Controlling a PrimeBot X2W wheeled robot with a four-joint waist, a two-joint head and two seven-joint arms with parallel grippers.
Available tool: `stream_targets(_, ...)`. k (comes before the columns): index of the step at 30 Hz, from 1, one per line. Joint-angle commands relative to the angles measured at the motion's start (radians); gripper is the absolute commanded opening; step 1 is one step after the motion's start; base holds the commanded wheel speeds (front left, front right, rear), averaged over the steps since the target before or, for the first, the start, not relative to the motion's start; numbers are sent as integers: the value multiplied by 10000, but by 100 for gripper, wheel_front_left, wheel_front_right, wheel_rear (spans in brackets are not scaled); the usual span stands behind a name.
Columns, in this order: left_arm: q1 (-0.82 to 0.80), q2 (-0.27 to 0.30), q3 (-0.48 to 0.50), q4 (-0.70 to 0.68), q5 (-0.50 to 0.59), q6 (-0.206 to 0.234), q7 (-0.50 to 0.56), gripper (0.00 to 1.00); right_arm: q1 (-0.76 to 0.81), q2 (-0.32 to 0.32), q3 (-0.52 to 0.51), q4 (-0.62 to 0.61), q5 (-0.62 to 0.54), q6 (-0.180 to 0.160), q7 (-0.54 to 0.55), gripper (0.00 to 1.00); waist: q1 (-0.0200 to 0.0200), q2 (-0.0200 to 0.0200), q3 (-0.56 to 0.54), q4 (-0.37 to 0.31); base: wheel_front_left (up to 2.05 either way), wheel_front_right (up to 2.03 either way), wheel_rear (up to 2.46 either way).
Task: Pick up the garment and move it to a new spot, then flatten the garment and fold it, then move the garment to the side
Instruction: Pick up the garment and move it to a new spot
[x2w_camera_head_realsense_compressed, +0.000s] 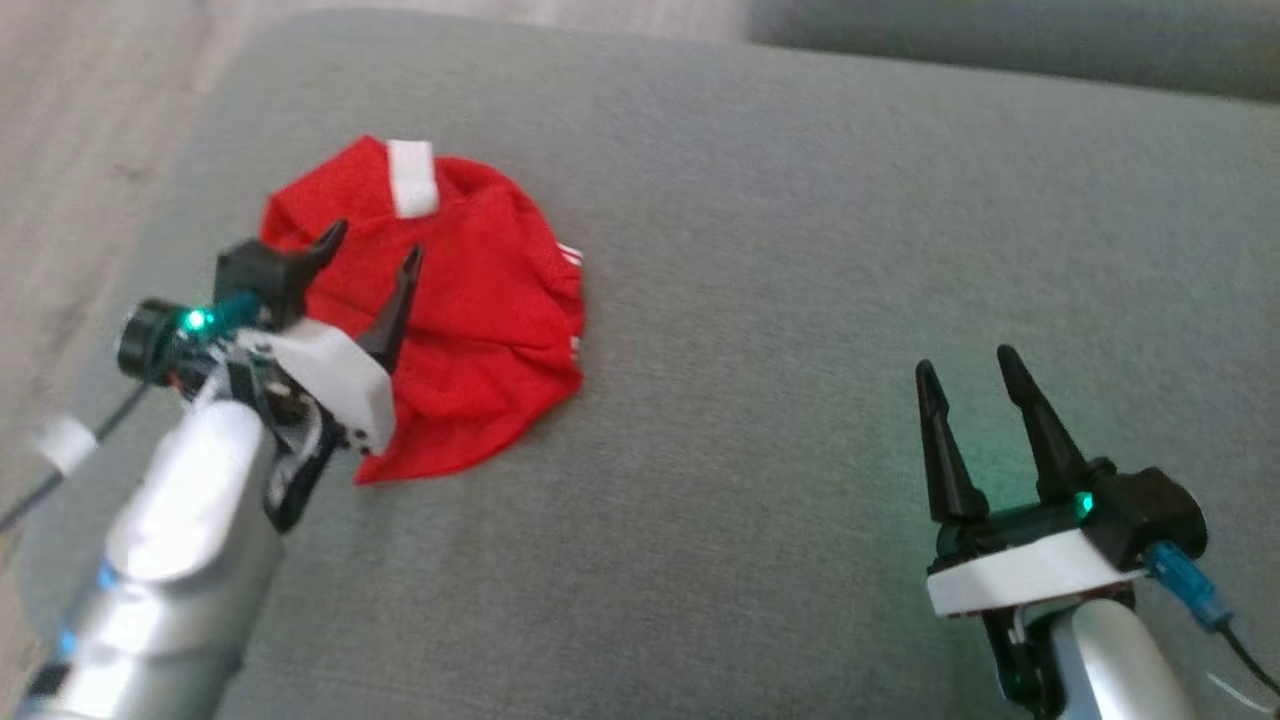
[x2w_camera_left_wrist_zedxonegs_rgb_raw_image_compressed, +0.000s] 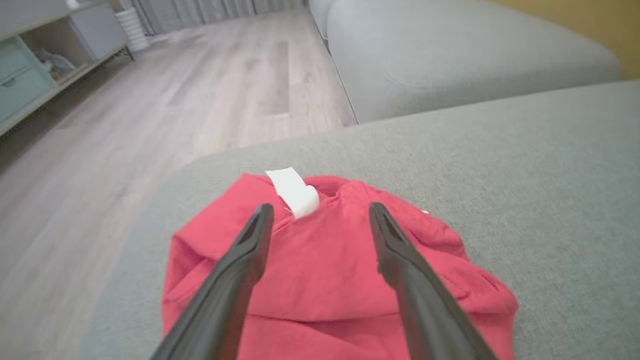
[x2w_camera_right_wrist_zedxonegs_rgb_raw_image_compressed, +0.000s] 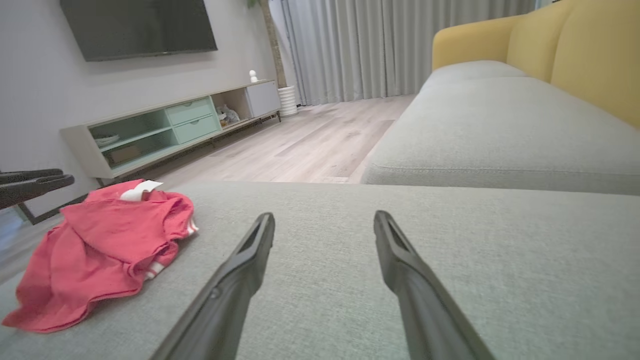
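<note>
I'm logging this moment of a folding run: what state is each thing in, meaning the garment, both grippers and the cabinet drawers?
garment: crumpled in a heap on the grey cushion, not gripped.
left gripper: open, fingers spread over the garment, holding nothing.
right gripper: open, empty, over bare cushion.
cabinet drawers: shut.

You've got 1 red garment (x2w_camera_head_realsense_compressed: 490, 320) | 2 grippers: left gripper (x2w_camera_head_realsense_compressed: 378, 240), right gripper (x2w_camera_head_realsense_compressed: 965, 360) | 2 grey cushions: near cushion (x2w_camera_right_wrist_zedxonegs_rgb_raw_image_compressed: 450, 250), far cushion (x2w_camera_right_wrist_zedxonegs_rgb_raw_image_compressed: 500, 125) | 1 TV (x2w_camera_right_wrist_zedxonegs_rgb_raw_image_compressed: 140, 25) | 1 cabinet (x2w_camera_right_wrist_zedxonegs_rgb_raw_image_compressed: 165, 130)
</note>
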Motion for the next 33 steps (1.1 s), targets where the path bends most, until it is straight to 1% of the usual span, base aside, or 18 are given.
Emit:
stream_targets(1,-770,814,-226,39,-658,19,380,100,-421,-43,192,-340,-17,19,-109,100,-4,0,653,-638,0,0,0)
stream_targets(5,-1769,1842,-1448,530,-1677,18,850,100,-669,-43,163,-383,-62,19,-109,100,-4,0,1052,-966,0,0,0)
stream_targets(10,-2662,2595,-2634,1200,-2437,17,1051,100,-872,-43,117,-456,-49,19,-109,100,-4,0,1433,-1230,0,0,0)
stream_targets(12,-2927,2749,-3024,1547,-2624,17,1172,100,-924,-43,105,-478,-51,19,-109,100,-4,0,1548,-1293,0,0,0)
stream_targets(17,-3385,2856,-3656,2110,-3177,16,1105,100,-1025,-43,26,-449,-74,19,-109,100,-4,0,1783,-1384,0,0,0)
stream_targets(18,-3385,2856,-3656,2110,-3177,16,1105,100,-1025,-43,26,-449,-74,19,-109,100,-4,0,1783,-1384,0,0,0)
stream_targets(21,-3464,2801,-4234,2190,-3654,16,1222,100,-1049,-43,-6,-416,-84,19,-109,100,-4,0,1839,-1412,0,0,0)
stream_targets(22,-3493,2835,-4452,2154,-3846,16,1262,82,-1056,-43,-19,-412,-84,19,-109,100,-4,0,1854,-1417,0,0,0)
stream_targets(23,-3527,2874,-4673,2093,-4022,16,1266,37,-1065,-43,-35,-404,-84,19,-109,100,-4,0,1862,-1419,0,0,0)
stream_targets(24,-3563,2914,-4872,2015,-4207,16,1228,0,-1073,-43,-52,-391,-84,19,-109,100,-4,0,1861,-1416,0,0,0)
stream_targets(28,-3771,3033,-5352,1871,-4737,16,791,0,-1080,-43,-97,-301,-96,19,-109,100,-4,0,1748,-1399,0,0,0)
stream_targets(33,-4203,3230,-5536,1661,-4938,16,-639,0,-1041,-43,-174,-186,-67,19,-109,100,-4,0,1384,-1422,0,0,0)
